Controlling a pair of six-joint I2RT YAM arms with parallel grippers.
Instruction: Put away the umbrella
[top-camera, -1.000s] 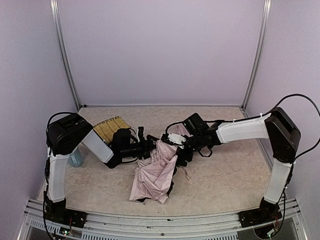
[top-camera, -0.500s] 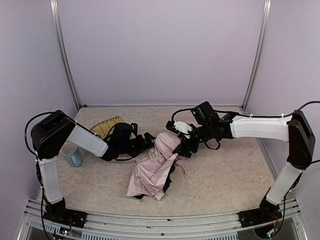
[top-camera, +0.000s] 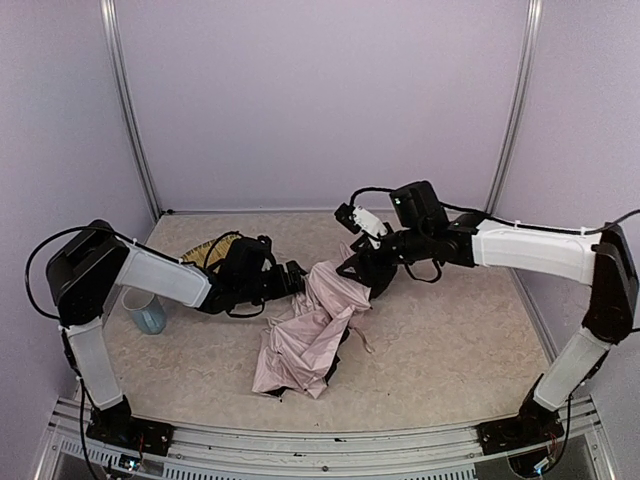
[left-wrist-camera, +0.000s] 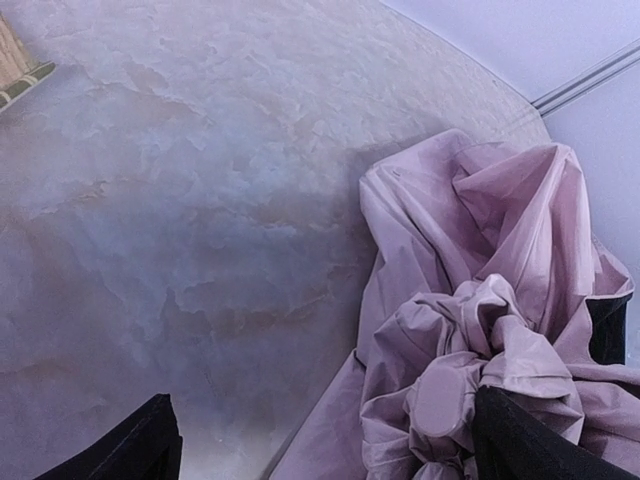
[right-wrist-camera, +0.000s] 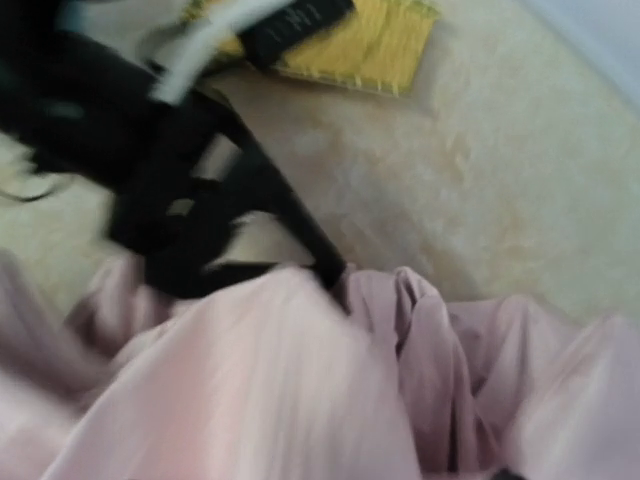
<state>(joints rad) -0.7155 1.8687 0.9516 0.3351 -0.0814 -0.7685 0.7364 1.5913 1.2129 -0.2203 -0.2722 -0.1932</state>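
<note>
**A:** Where is the umbrella (top-camera: 300, 345)?

**B:** Crumpled on the table (top-camera: 450, 330), about midway, between the two grippers. It's a heap of pink cloth with a bit of black lining at the near edge. I can't pick out the shaft or the handle in the folds.

**A:** Left gripper (top-camera: 297, 280)?

**B:** Jaws wide apart, at the heap's left side. Its own camera cuts the fingertips (left-wrist-camera: 130, 455) off at the bottom corners. The right one is up against bunched cloth.

**A:** Right gripper (top-camera: 362, 272)?

**B:** It's over the heap's far end. From above it's dark on dark. Its own camera is smeared with blur, all pink folds and a black shape. I can't tell how wide the jaws stand, or whether they hold cloth.

**A:** Anything else?

**B:** A tray (top-camera: 205, 250), half hidden behind the left arm and only a corner in that arm's wrist view. A cup (top-camera: 145, 312) is partly covered by the same arm.
</note>
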